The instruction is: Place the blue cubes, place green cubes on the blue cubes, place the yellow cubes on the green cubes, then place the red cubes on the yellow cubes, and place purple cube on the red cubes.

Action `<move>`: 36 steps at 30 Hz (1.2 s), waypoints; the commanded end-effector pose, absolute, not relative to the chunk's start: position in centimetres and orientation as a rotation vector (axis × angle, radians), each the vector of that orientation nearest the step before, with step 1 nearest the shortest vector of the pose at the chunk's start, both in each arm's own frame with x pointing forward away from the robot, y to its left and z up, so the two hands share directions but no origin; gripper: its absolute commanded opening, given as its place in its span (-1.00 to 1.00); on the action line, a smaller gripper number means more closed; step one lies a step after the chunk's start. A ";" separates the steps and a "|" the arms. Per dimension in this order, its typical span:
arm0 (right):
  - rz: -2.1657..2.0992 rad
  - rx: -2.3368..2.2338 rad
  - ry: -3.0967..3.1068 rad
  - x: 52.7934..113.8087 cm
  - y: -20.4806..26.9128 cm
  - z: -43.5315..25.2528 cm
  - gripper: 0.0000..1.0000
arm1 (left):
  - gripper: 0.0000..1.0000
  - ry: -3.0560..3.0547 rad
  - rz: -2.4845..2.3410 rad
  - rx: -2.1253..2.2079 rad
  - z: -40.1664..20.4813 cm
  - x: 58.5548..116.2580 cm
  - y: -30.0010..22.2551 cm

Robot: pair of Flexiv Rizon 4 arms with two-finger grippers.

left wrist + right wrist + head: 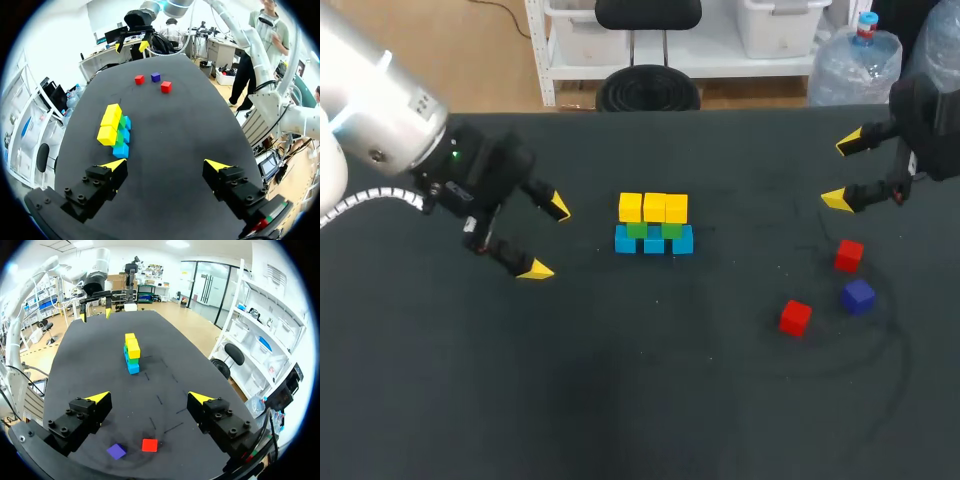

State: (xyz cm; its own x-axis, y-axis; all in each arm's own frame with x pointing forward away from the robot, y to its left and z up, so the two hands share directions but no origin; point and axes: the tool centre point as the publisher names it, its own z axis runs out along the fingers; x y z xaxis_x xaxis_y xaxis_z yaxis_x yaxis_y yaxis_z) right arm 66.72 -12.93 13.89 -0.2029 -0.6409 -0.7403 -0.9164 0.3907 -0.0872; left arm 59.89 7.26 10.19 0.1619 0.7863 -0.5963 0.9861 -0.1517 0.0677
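Head view: our left tool (548, 238) and right tool (841, 172), both wide open, empty; two small red cubes (849, 255) on the dark desk (620, 390) near the right tool, each to be gripped squarely and centred on the yellow cubes (654, 208).

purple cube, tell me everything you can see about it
The purple cube is a small plain block with an even, matte-looking colour and crisp edges. It rests flat on the dark table on my right side, turned a little askew. It lies between the far red cube and the near red cube, close to both and touching neither. It is not stacked and nothing holds it. The right gripper hangs open, apart from it, beyond the far red cube.
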 end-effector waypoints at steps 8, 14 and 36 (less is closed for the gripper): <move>0.495 -1.335 1.932 66.8 -13.0 13.8 1.00 | 1.00 1.677 -0.599 2.001 10.2 59.9 7.3; 0.481 -1.322 1.974 65.9 -13.3 12.3 1.00 | 1.00 1.677 -0.599 2.001 10.2 59.9 7.3; 0.276 -1.179 2.214 65.5 -17.5 7.9 1.00 | 1.00 1.677 -0.599 2.001 10.2 59.9 7.3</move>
